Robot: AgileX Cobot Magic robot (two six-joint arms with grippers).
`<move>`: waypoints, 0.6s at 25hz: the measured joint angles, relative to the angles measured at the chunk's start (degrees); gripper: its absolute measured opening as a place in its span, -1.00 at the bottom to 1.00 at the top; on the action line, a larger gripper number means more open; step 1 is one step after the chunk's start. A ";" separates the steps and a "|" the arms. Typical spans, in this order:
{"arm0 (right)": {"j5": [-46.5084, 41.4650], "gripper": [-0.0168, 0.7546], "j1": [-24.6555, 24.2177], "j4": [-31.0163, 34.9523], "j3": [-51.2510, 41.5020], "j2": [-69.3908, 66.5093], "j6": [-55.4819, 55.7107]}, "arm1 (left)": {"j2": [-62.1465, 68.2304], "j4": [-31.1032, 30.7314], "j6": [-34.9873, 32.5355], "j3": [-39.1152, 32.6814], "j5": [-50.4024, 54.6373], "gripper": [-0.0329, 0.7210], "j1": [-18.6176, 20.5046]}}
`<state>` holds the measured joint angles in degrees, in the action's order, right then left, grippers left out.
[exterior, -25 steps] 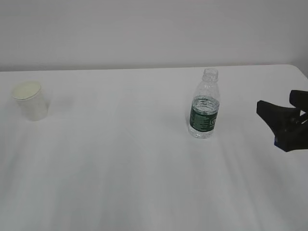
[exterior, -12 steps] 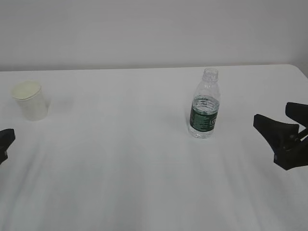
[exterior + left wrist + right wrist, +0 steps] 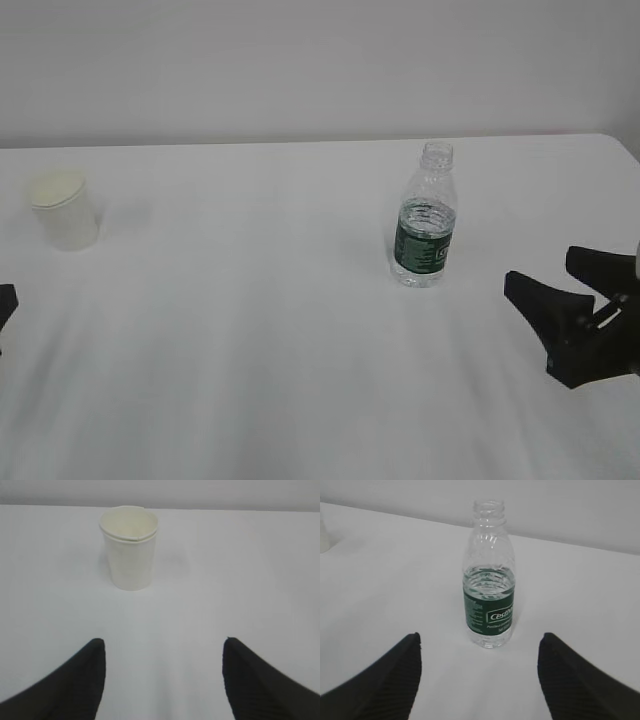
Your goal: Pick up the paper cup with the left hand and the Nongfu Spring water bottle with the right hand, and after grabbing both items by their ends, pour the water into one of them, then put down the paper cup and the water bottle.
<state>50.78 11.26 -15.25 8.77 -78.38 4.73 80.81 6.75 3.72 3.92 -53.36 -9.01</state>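
Approaching with both grippers spread and empty: left gripper [image 3: 162,652] should centre on the upright paper cup [image 3: 129,547], right gripper [image 3: 480,647] on the uncapped water bottle [image 3: 488,577].

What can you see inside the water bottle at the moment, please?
The water bottle stands uncapped, holding clear water whose surface sits about level with the top of the green label. Above that it looks empty. The label hides the water behind it.
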 joint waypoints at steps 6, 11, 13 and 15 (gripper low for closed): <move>13.43 0.48 0.00 0.21 -1.41 -12.62 -2.28 | 5.12 -2.35 0.55 -3.13 -9.06 0.48 0.00; 14.12 0.48 0.00 0.42 -1.50 -17.03 -2.55 | 9.94 -7.18 0.59 -3.16 -11.83 0.48 0.00; 14.17 0.48 0.00 0.42 -1.50 -17.13 -2.92 | 11.17 -8.31 0.59 -3.16 -11.95 0.48 0.00; 14.27 0.48 0.00 0.42 -1.50 -17.18 -3.31 | 12.36 -9.29 0.59 -3.16 -11.99 0.48 0.00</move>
<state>65.04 11.26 -14.83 7.28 -95.55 1.42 93.17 -2.54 4.31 0.76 -65.35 -9.01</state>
